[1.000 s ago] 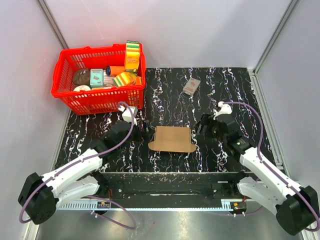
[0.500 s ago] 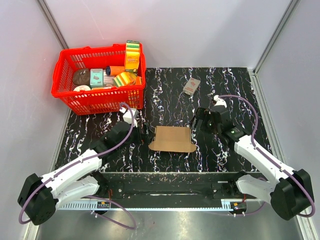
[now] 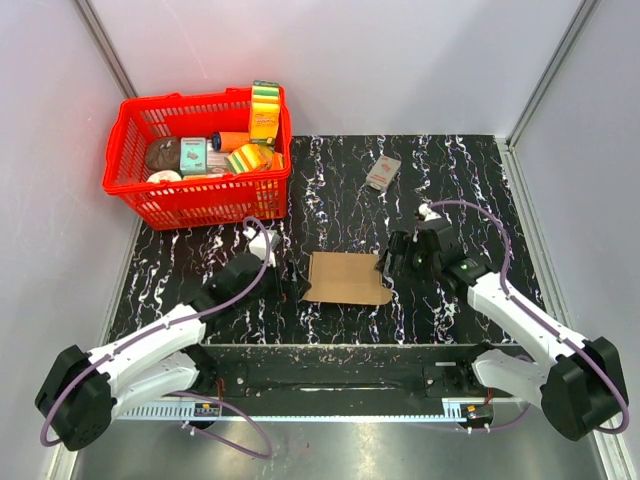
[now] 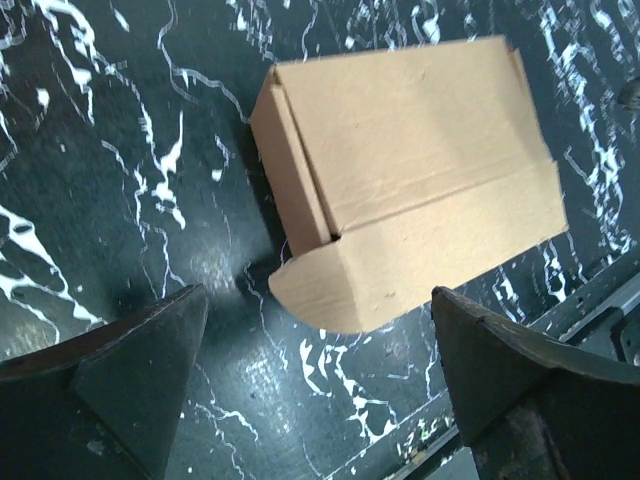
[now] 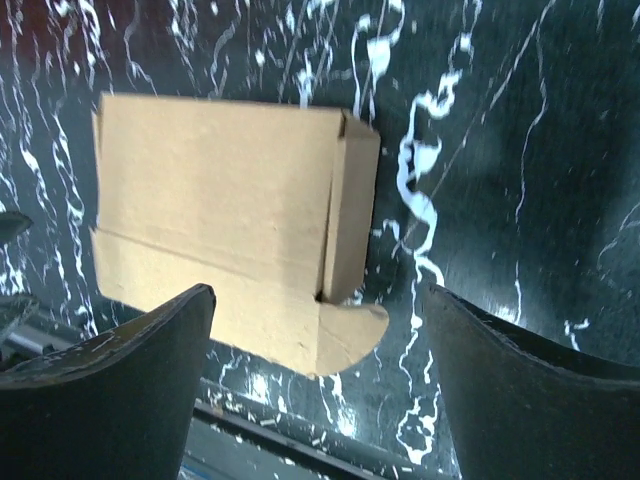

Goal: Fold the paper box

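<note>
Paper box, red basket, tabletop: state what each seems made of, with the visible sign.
Paper box: brown cardboard, matt; dull fibrous face, pressed creases. Red basket: probably moulded plastic, slightly glossy; thin lattice wall. Tabletop: black with white veins, faintly reflective; marble or a printed laminate, cannot tell.

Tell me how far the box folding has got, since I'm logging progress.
Most looks done: the plain brown cardboard paper box stands raised on the black marbled table, creased, with its rounded-corner front flap spread out. In hand: nothing is gripped; the left end effector and the right end effector stand open at its two short ends. Left: tucking in the front flap to close it.
</note>
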You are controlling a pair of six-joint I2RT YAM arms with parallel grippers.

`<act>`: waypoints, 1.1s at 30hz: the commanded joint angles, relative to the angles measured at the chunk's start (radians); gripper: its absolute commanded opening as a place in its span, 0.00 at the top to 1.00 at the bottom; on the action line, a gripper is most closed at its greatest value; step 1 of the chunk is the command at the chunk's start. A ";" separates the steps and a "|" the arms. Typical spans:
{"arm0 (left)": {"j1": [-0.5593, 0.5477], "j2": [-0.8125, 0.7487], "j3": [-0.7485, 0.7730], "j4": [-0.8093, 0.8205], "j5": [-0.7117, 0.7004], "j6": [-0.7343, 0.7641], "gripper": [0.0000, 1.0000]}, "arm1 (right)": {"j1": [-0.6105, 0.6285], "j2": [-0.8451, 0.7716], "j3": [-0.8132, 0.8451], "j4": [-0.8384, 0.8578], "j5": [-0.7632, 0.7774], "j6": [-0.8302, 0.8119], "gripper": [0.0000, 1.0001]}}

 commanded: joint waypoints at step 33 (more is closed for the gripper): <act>-0.085 0.129 -0.061 0.237 0.118 -0.092 0.23 | 0.143 -0.030 -0.152 0.077 -0.098 0.060 0.28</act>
